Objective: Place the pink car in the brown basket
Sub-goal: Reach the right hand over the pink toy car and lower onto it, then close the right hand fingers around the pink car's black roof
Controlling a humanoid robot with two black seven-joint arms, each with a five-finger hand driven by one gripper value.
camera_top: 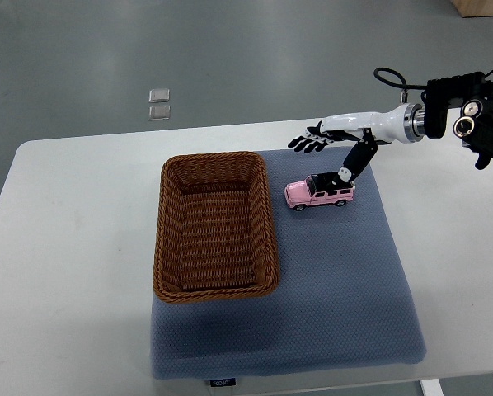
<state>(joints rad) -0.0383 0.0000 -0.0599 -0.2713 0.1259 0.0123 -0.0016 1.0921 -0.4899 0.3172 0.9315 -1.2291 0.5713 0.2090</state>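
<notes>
A pink toy car (319, 192) with a black roof stands on the blue-grey mat (337, 280), just right of the brown wicker basket (166, 239). The basket holds nothing. My right hand (325, 148) comes in from the right edge and hovers just above and behind the car. Its fingers (306, 144) are spread flat, pointing left. Its thumb (352, 167) hangs down and its tip is at the car's roof near the rear. The hand grasps nothing.
The mat lies on a white table (65, 272). Two small clear square objects (159, 104) lie on the grey floor beyond the table's far edge. The black wrist and camera unit (469, 120) of the arm sits at the right edge.
</notes>
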